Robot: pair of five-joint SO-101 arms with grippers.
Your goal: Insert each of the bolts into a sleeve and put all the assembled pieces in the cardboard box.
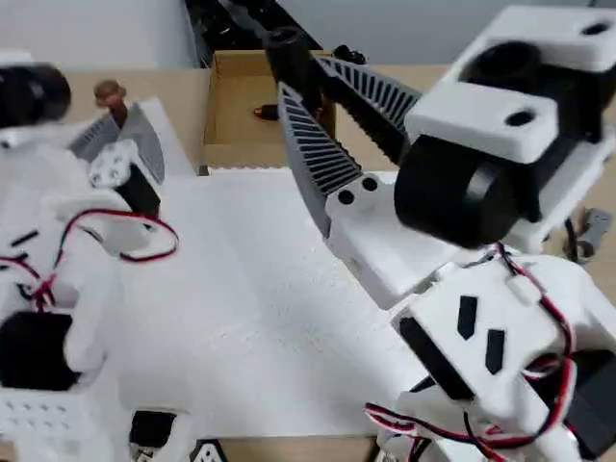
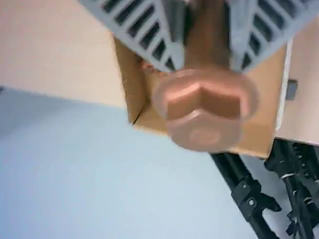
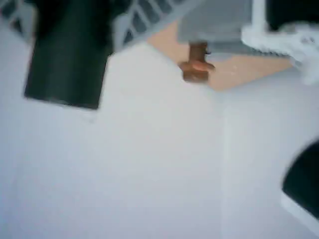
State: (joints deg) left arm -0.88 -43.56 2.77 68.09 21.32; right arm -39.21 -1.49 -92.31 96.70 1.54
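Bolt (image 1: 110,95) first: copper, hex-headed, at the upper left of the high view. Its shank is pinched between the grey fingers of my left pincer (image 1: 115,115) and the head pokes clear of them. The partner it needs, a black sleeve (image 1: 283,43), sits at the upper centre of that frame, clamped between the ribbed fingers of my right pincer (image 1: 294,69). In the picture the sleeve overlaps the far right corner of the cardboard box (image 1: 214,115); how high above it, I cannot say. Bolt and sleeve are well apart, so the step in hand, as I read it, is the mating.

To do it well, I'd bring the two together over the white mat (image 1: 250,289), where a dropped part would stay within reach. Turn the wrists until shank and bore share one line. Then close along that line slowly, both grips firm, no sideways push. Watch how much bare shank is free of my fingers. If there's little, the sleeve may stop against them, and a skewed entry will likely jam or twist the bolt loose.

Now the tally:
- One bolt, in my left pincer.
- One sleeve, in my right pincer.
- One small copper piece (image 1: 265,113) lying in the box; too small to tell whether it wears a sleeve.
- One box, at the upper middle, touching the mat's far edge.
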